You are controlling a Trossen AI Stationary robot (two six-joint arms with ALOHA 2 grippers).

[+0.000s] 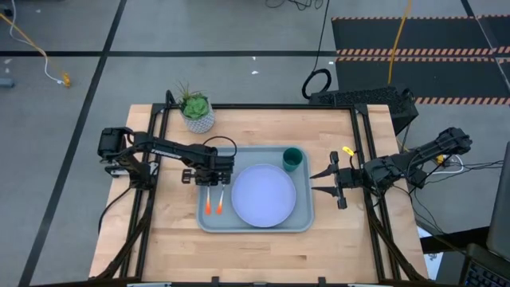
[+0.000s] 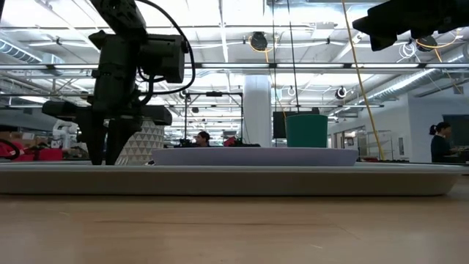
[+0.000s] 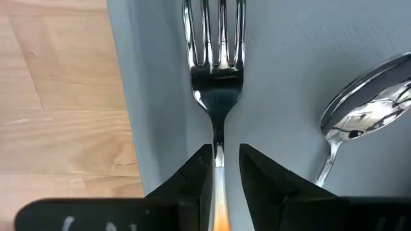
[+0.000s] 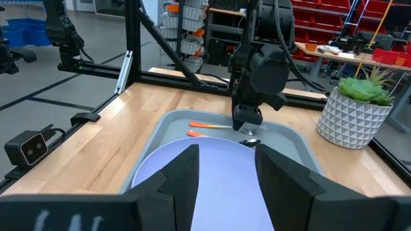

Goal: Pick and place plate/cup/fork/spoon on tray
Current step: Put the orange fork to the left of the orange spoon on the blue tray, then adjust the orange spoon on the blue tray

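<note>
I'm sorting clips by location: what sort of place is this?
Likely an open robotics lab or workshop: exposed ceiling pipes, shelves of red parts bins, hazard-striped floor mat.

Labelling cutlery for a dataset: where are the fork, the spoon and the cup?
fork [image 3: 217, 102]: left wrist view, on its neck below the tines.
spoon [image 3: 367, 109]: left wrist view, on its silver bowl.
cup [image 1: 292, 159]: high view, on its rim.

Industrial robotics lab: exposed ceiling pipes [image 2: 308, 70], red parts bins [image 4: 321, 25], hazard-striped floor mats [image 1: 414, 53]
</note>
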